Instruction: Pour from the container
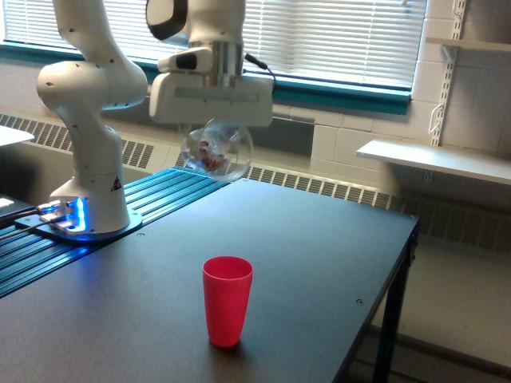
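Container (215,150) hangs high above the table (319,263), brownish bits inside | gripper (214,132) clamps it (fingers mostly hidden) | we see the red cup (227,300) upright well below | we judge pouring not yet begun.

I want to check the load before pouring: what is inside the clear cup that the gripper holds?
Through the clear cup, small brownish-pink bits show inside. The exterior view is too coarse to count them, and the gripper covers the cup's top.
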Controlling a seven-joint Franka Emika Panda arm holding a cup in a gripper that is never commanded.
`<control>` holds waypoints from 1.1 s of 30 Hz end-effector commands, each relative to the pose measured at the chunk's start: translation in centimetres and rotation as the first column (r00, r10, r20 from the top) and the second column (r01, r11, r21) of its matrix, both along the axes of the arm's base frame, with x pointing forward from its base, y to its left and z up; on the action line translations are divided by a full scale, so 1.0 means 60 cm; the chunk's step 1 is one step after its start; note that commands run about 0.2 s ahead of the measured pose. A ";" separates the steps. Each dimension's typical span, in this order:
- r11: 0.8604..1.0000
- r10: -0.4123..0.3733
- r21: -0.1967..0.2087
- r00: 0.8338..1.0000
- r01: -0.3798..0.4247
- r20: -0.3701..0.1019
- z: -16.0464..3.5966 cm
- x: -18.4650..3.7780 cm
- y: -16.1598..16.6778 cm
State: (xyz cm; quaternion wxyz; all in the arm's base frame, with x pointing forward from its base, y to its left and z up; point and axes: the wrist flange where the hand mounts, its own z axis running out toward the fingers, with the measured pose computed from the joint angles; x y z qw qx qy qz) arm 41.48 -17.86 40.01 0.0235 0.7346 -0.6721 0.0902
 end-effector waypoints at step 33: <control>0.954 -0.240 0.138 0.952 0.267 -0.189 -0.143 0.081 0.010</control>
